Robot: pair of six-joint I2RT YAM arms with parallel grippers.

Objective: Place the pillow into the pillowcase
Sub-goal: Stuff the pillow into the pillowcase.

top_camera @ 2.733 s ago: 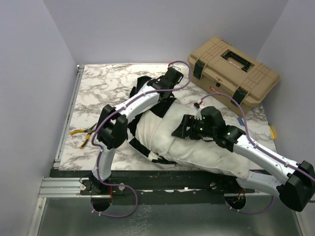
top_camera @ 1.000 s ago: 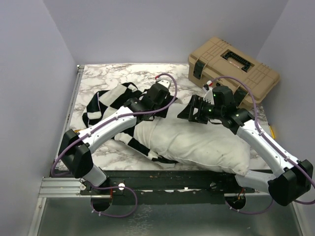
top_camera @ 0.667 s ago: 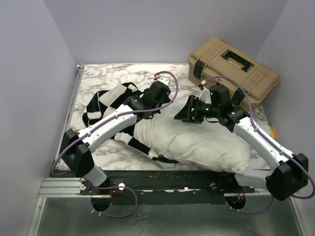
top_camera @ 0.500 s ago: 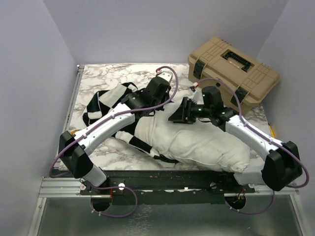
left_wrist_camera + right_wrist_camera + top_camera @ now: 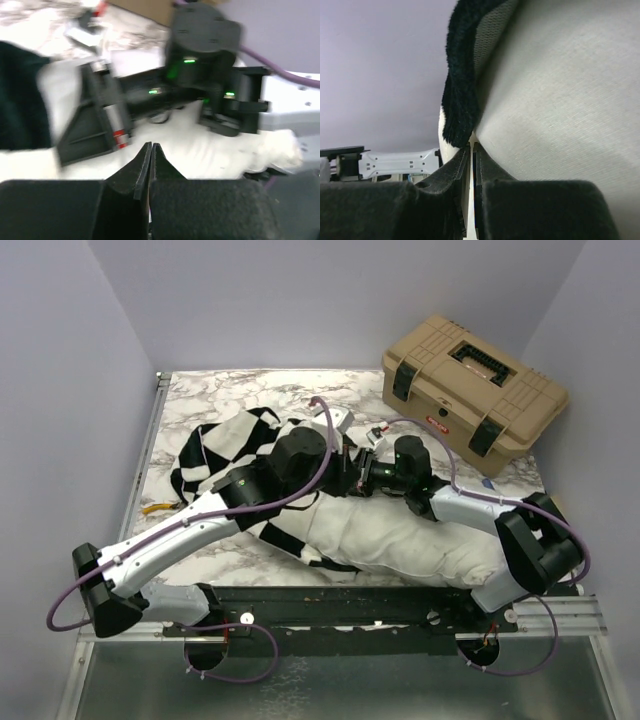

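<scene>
Table (image 5: 200, 400) carries the pillow (image 5: 420, 540) along its near edge, left end tucked under the checked pillowcase (image 5: 225, 445), which bunches toward the left side. Both arms have swung in and now meet at the case's mouth, mid-table. Right gripper (image 5: 472, 145) has just pinched the black-and-white hem; left gripper (image 5: 150, 146) has snapped fully closed, on what I cannot tell. Looks like a fresh grip for dragging the case further over.

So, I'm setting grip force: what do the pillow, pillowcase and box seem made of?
Pillow: soft matte white cloth over stuffing, going by its puffy, dimpled surface. Pillowcase: limp fabric, checked black and white, fuzzy at the edge; it drapes in folds. Box: likely hard tan moulded plastic, given crisp edges and black latches.
</scene>
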